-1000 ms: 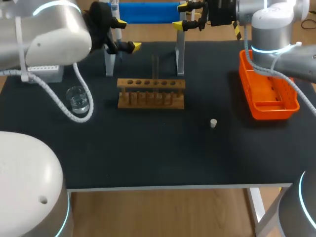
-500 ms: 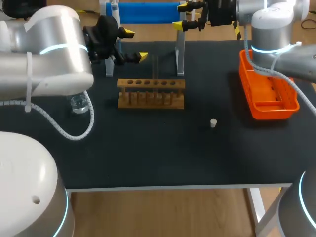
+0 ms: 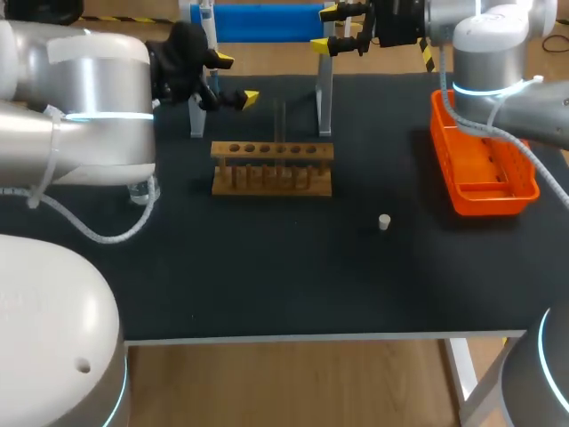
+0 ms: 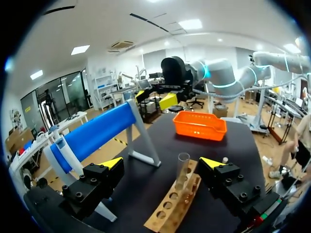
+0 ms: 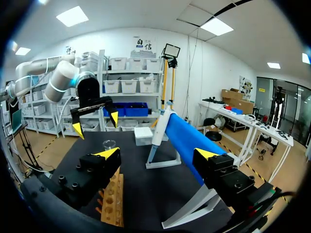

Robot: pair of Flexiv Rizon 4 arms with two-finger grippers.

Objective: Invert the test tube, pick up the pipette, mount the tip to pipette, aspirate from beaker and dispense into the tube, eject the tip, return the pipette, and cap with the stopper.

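Both fingers of my left gripper [image 4: 162, 162] stand wide apart and empty. The clear glass test tube [image 4: 182, 170] is ahead of them, upright in the brown wooden rack [image 4: 175, 208] at the table's far middle, long axis vertical, mouth up. I should centre on its upper part, grip gently, and lift straight before turning it.
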